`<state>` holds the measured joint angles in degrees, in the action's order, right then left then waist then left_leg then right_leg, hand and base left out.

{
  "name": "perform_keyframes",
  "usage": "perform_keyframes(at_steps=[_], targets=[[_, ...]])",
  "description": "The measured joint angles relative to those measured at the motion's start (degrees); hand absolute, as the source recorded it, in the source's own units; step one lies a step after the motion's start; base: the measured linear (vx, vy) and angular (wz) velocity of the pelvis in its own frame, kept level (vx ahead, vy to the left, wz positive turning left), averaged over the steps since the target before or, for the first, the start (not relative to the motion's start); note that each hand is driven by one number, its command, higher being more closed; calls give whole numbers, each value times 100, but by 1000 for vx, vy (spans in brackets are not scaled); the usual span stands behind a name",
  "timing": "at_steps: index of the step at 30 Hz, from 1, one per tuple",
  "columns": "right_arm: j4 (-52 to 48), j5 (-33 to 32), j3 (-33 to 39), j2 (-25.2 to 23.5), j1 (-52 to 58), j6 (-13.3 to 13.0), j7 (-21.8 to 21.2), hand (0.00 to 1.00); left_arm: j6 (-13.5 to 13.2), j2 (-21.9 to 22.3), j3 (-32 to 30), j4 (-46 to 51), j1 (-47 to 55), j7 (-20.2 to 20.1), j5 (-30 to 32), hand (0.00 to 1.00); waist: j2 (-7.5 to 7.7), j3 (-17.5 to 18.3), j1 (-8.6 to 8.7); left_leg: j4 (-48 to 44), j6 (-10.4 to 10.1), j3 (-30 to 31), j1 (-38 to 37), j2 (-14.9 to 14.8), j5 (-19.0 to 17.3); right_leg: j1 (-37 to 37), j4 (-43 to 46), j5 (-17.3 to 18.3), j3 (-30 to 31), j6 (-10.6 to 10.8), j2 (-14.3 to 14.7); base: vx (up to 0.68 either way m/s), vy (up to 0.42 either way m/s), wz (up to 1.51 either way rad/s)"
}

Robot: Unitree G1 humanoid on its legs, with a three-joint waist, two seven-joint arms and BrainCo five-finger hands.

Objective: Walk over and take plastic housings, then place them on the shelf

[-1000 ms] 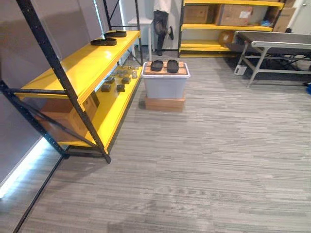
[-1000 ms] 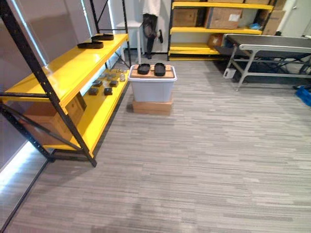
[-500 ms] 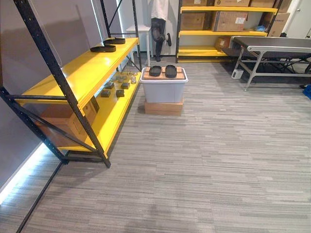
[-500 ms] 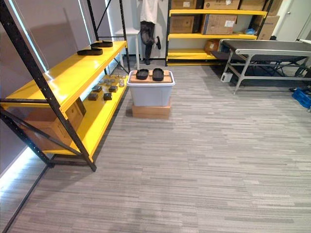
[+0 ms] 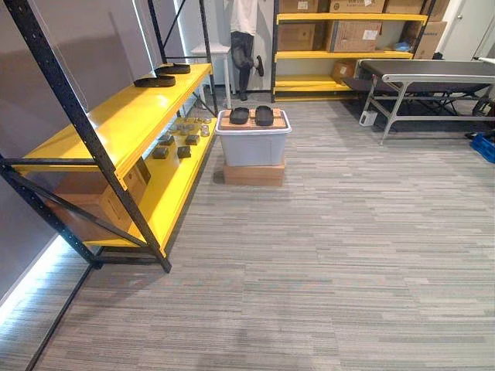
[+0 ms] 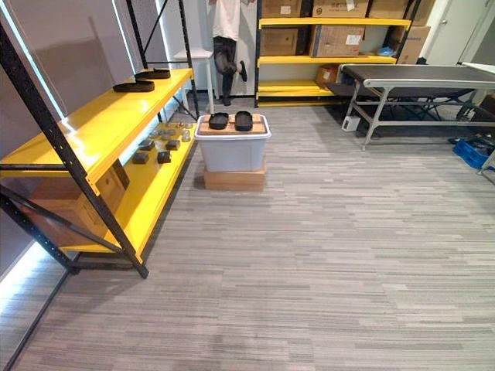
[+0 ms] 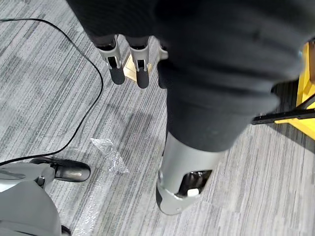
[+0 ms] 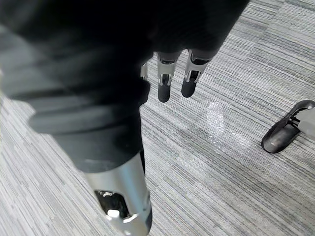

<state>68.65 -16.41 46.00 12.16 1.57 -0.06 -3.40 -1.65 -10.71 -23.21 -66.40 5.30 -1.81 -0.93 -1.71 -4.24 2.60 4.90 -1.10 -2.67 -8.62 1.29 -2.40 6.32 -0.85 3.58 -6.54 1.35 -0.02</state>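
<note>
Two black oval pieces are the ones I care about: the left housing [image 5: 239, 116] and the right housing [image 5: 264, 116] lie flat, side by side and close together, on a wooden board on the lid of a grey bin [image 5: 253, 147]. Each has its long axis running near to far. The bin stands on a low brown box [image 5: 254, 173] on the grey carpet, far from me and a little left of centre, just beside the yellow shelf [image 5: 116, 124].

On that shelf's upper board, at its far end, I see a nearer housing [image 5: 155, 80] and a farther housing [image 5: 173, 69], both lying with the long axis running left to right. Small dark parts [image 5: 174, 143] are scattered on the lower board.

At the far right is a grey metal table [image 5: 425, 69], and behind it a yellow rack [image 5: 348, 56] holds cardboard boxes. A person [image 5: 244, 39] stands at the far wall.

My left robot hand [image 7: 141, 66] hangs over the carpet with straight fingers, holding nothing. My right robot hand [image 8: 165, 83] does the same.
</note>
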Motion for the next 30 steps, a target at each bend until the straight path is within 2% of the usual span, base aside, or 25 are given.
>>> perform_keyframes(at_steps=[5, 7, 8, 9, 10, 11, 12, 13, 15, 16, 18, 19, 20, 21, 23, 24, 25, 26, 27, 28, 29, 30], targets=[[-16, 22, -112, -87, -130, 0, 9, 0, -23, 60, 66, 26, 0, 21, -13, 0, 35, -49, -9, -165, 14, -117, 162, -9, -133, -184, 110, -7, 158, -10, 10, -36, -15, -16], [-33, 23, -129, -86, -222, 0, 9, 0, -46, 111, 260, 69, -99, 15, -23, 0, -10, -188, -12, -658, 149, -135, 385, 2, -440, -446, 657, 243, 183, 239, -54, -41, 28, -8], [-66, 22, -183, -84, -256, 0, 9, 0, -49, 122, 376, 103, -121, 14, -42, 0, -6, -309, -22, -885, 281, -163, 433, 24, -616, -738, 1442, 547, 205, 469, -134, -61, 74, -13], [-149, 22, -243, -109, -216, 5, 8, 0, -50, 118, 451, 119, -105, 16, -80, 0, -21, -352, -47, -994, 406, -184, 420, 35, -747, -1252, 2590, 715, 254, 502, -199, -56, 89, -16], [-295, 22, -301, -168, -166, 5, 8, 0, -48, 105, 450, 122, -110, 20, -113, 0, -30, -379, -64, -1023, 424, -189, 410, 62, -778, -1653, 3365, 738, 230, 418, -272, -34, 125, -2], [-465, 25, -450, -245, -66, 4, 8, 0, -41, 76, 457, 129, -104, 23, -116, 0, -3, -458, -17, -1002, 475, -153, 288, 112, -811, -2209, 4409, 784, 140, 428, -416, 51, 106, 7], [-464, 27, -511, -282, -1, 7, 11, 0, -32, 46, 500, 137, -71, 25, -116, 0, 2, -560, -10, -895, 530, -146, 84, 107, -844, -2441, 4644, 801, 90, 448, -447, 79, 88, 11], [-465, 27, -571, -313, 48, 6, 11, 0, -24, 25, 499, 137, -58, 23, -115, 0, 27, -569, -3, -861, 555, -134, 21, 104, -866, -2531, 4531, 801, 60, 448, -444, 147, 39, 6], [-439, 26, -656, -461, 147, 6, 19, 0, -22, -32, 482, 159, -165, 21, -111, 0, -1, -578, 108, -794, 586, 14, -101, 32, -976, -2720, 3461, 755, -211, 405, -333, 284, -29, 30], [-439, 26, -679, -575, 187, 5, 18, 0, -23, -39, 383, 161, -296, 21, -86, 0, -13, -596, 231, -748, 560, 157, -139, -44, -1049, -2783, 2574, 609, -224, 245, -189, 443, -112, 60], [-404, 28, -597, -682, 385, 5, 12, 0, -36, -11, 167, 163, -548, -10, 27, 0, -4, -601, 358, -571, 463, 457, -312, -132, -1178, -2743, 1427, 175, -178, 37, -81, 465, -166, 83], [-402, 28, -438, -698, 566, 8, 15, 0, -46, 101, -57, 243, -604, -25, 63, 0, -68, -573, 409, -512, 313, 599, -521, -329, -1298, -2673, 1538, -266, -236, -128, 26, 592, -249, 77], [-405, 27, -349, -714, 676, 8, 16, 0, -66, 157, -175, 298, -582, -26, 64, 0, -146, -520, 450, -536, 229, 607, -577, -455, -1333, -2643, 1621, -326, -299, -203, 114, 637, -261, 58], [-484, 27, -286, -802, 727, 9, 20, 0, -82, 236, -375, 424, -563, -27, 61, 0, -149, -495, 432, -1001, 137, 505, -551, -548, -1381, -2574, 1862, -319, -378, -517, 179, 702, -268, 23], [-671, 28, -288, -890, 728, 5, 11, 0, -74, 442, -706, 632, -541, -25, 58, 0, -155, -515, 401, -2666, -81, 155, -108, -628, -1257, -2118, 1858, -48, -415, -636, 271, 726, -226, 5], [-837, 27, -309, -940, 731, 6, 2, 0, -80, 636, -1038, 852, -477, -30, 29, 0, -172, -569, 403, -4378, -368, 84, 407, -787, -680, -1573, 1692, 141, -420, -741, 371, 821, -190, -15], [-1005, 28, -343, -1017, 737, 3, -1, 0, -83, 762, -1228, 999, -420, -44, -3, 0, -168, -610, 277, -5977, -513, 109, 982, -1000, -162, -1051, 1486, 292, -258, -835, 512, 533, -111, -34], [-1068, 28, -358, -1059, 718, 4, -2, 0, -77, 786, -1261, 1040, -399, -50, -4, 0, -179, -606, 197, -6594, -507, 82, 1201, -1089, -167, -822, 1398, 329, -139, -861, 591, 765, -107, -70], [-1198, 27, -538, -1147, 688, 3, -3, 0, -59, 812, -1266, 1130, -308, -59, -11, 0, -164, -608, 56, -7402, -426, 28, 1726, -1208, -223, -419, 1209, 399, 72, -957, 677, 487, -38, -68], [-1241, 30, -625, -1175, 676, 4, 3, 0, -53, 832, -1266, 1165, -254, -46, -16, 0, -105, -617, -19, -7588, -281, -18, 1969, -1219, -315, -242, 1088, 449, 203, -965, 678, 717, -34, -86], [-1329, 55, -659, -1233, 611, 14, 25, 0, -38, 896, -1286, 1177, -163, -36, -38, 0, -84, -613, -175, -7597, -44, -144, 2445, -1214, -525, 92, 871, 647, 515, -908, 631, 457, 12, -80], [-1341, 117, -672, -1225, 492, 37, 45, 0, -29, 988, -1333, 1171, -59, -38, -124, 0, -121, -637, -237, -7353, 5, -194, 2796, -1207, -725, 292, 773, 763, 726, -868, 614, 677, 108, -115]])
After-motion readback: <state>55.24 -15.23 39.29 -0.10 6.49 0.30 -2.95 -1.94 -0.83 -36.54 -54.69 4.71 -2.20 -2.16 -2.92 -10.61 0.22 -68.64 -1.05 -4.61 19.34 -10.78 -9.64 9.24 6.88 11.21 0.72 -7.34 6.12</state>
